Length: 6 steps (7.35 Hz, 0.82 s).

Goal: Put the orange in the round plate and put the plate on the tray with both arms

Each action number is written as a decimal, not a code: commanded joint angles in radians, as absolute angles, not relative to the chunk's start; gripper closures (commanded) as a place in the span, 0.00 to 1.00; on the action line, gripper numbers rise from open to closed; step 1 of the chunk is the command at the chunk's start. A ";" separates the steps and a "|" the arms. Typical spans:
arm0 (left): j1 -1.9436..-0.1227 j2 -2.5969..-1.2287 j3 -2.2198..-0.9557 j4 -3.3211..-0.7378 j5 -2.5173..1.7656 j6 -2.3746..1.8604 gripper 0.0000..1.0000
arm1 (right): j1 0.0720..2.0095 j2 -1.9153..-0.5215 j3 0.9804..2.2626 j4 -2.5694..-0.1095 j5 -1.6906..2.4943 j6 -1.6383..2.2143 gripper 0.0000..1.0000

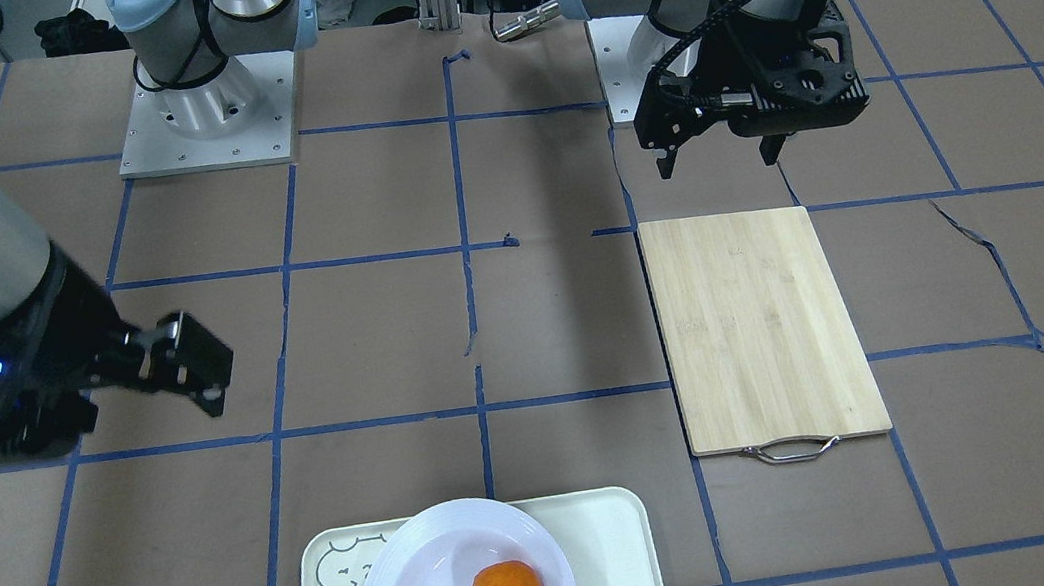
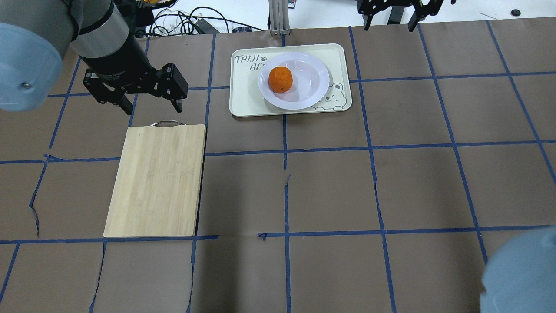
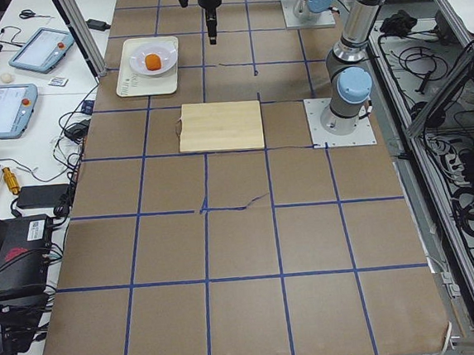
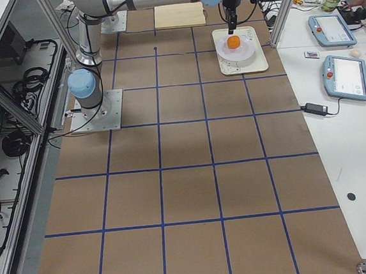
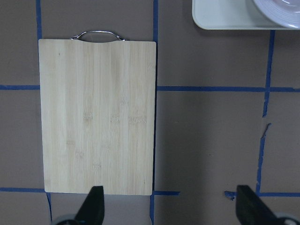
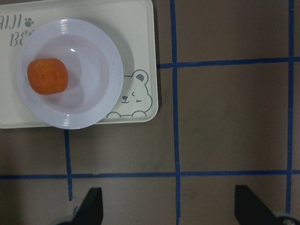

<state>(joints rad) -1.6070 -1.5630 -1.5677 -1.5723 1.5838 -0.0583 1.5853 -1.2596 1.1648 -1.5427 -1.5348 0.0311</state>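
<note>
Orange (image 2: 280, 79) in the plate (image 2: 313, 85), plate on the tray (image 2: 244, 101) at the table's far edge: looks done! Left gripper (image 2: 154, 104) wide, empty; right gripper (image 2: 388, 24) likewise. Next, I'd say, simply clear both arms.

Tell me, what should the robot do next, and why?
Probably just draw both arms back to rest: the orange sits in the plate, the plate is on the tray, and the left gripper and right gripper are open, empty and clear of them.
</note>
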 commanded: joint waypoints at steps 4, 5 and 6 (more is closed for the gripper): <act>-1.609 -1.563 -1.568 -1.572 1.583 -0.058 0.00 | 1.606 -1.559 1.489 -1.624 -1.572 0.032 0.00; -1.609 -1.563 -1.568 -1.569 1.582 -0.058 0.00 | 1.597 -1.555 1.485 -1.635 -1.569 0.031 0.00; -1.608 -1.563 -1.568 -1.572 1.582 -0.058 0.00 | 1.606 -1.558 1.488 -1.626 -1.574 0.032 0.00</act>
